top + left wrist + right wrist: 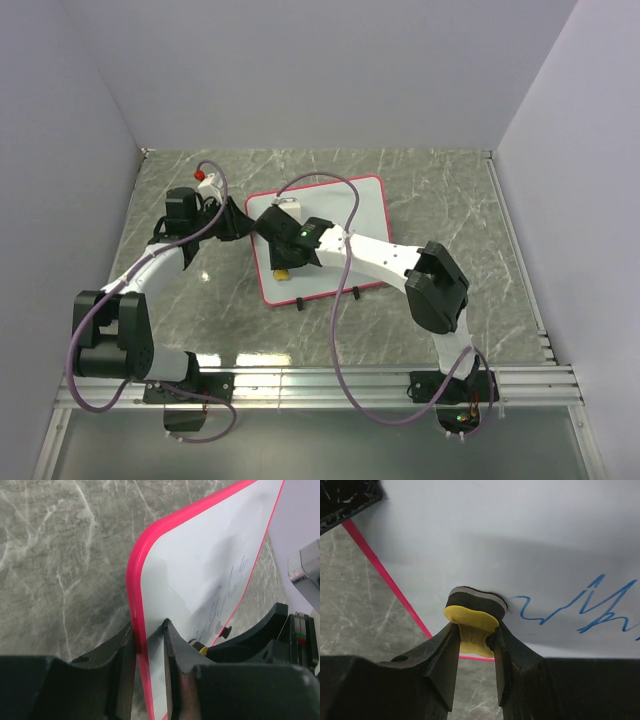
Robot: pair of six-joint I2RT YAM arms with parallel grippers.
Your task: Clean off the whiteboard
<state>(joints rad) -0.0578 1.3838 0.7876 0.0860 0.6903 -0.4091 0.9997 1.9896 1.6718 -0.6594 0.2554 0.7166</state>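
Observation:
The whiteboard (345,215) is tilted up off the marble table, white with a pink rim; its corner (145,545) fills the left wrist view. My left gripper (150,636) is shut on its left rim, one finger on each face. A blue scribble (580,607) runs across the board (520,540); it shows faintly in the left wrist view as blue marks (232,582). My right gripper (474,636) is shut on the yellow eraser (471,622), whose dark felt face presses on the board just left of the scribble. From above, the eraser (283,272) sits near the board's lower left.
A small white object with a red top (205,178) is mounted on the left arm's wrist. Two black clips (300,303) stick out of the board's near edge. Grey walls close in the table (450,200) on three sides; a metal rail (320,380) runs along its near edge.

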